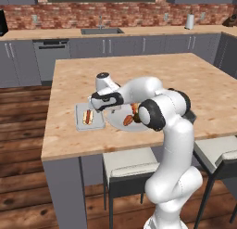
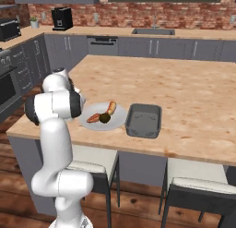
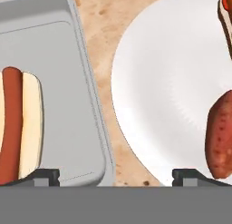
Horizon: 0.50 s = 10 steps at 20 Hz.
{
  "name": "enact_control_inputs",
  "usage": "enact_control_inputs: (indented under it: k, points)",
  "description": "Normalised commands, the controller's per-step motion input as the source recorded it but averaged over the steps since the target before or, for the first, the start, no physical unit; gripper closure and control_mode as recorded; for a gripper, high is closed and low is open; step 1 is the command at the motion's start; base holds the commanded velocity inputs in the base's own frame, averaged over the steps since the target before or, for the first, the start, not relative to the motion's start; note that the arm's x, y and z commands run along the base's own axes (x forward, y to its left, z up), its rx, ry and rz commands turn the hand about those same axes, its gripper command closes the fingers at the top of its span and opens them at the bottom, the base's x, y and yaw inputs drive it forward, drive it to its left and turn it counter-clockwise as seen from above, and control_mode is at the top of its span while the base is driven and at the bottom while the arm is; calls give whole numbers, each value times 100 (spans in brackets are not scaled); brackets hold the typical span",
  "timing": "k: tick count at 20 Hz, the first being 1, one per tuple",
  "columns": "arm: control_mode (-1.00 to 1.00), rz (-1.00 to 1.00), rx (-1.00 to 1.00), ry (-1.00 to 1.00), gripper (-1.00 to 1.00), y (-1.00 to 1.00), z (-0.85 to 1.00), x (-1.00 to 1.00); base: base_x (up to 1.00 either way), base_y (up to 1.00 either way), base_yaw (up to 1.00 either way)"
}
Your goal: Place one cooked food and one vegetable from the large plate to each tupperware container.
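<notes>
Left base view: arm rises from 5 o'clock, elbow bent high, forearm reaching toward 10 o'clock over the island [image 1: 139,70]. Hand sits low over the gap between light tray [image 1: 81,123] and plate [image 1: 115,117]; the wrist hides the jaws here. Hot dog [image 1: 87,116] lies in the light tray. On the plate, at 3 o'clock from the hand, a reddish sweet potato [image 1: 127,120] and another hot dog [image 1: 134,107], partly behind the arm's elbow joint.

Right base view: arm comes up from 7 o'clock, shoulder and elbow block the hand. Plate [image 2: 117,121] carries a sweet potato [image 2: 93,117], a dark round item [image 2: 105,118] and a hot dog [image 2: 110,107]. Dark tray [image 2: 156,129] sits just beside the plate at 3 o'clock, nothing in it.

Hand view: camera looks straight down. Gripper [image 3: 116,175] spread wide, nothing between the tips; one fingertip [image 3: 43,175] over the light tray's [image 3: 68,82] corner, the other over the plate's [image 3: 158,91] edge. Hot dog [image 3: 18,128] at 9 o'clock in the tray, sweet potato [image 3: 220,137] at 3 o'clock on the plate, just beside the right tip. Bare counter strip runs between tray and plate.
</notes>
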Motion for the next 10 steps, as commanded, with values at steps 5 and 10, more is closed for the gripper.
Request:
enact_control_inputs:
  k: [5,10]
  points:
    - [-100,-10,0,1,-100,-55,0,0,0,0,0]
    - [-100,-5,0,2,-100,-59,0,-3,0,0,0]
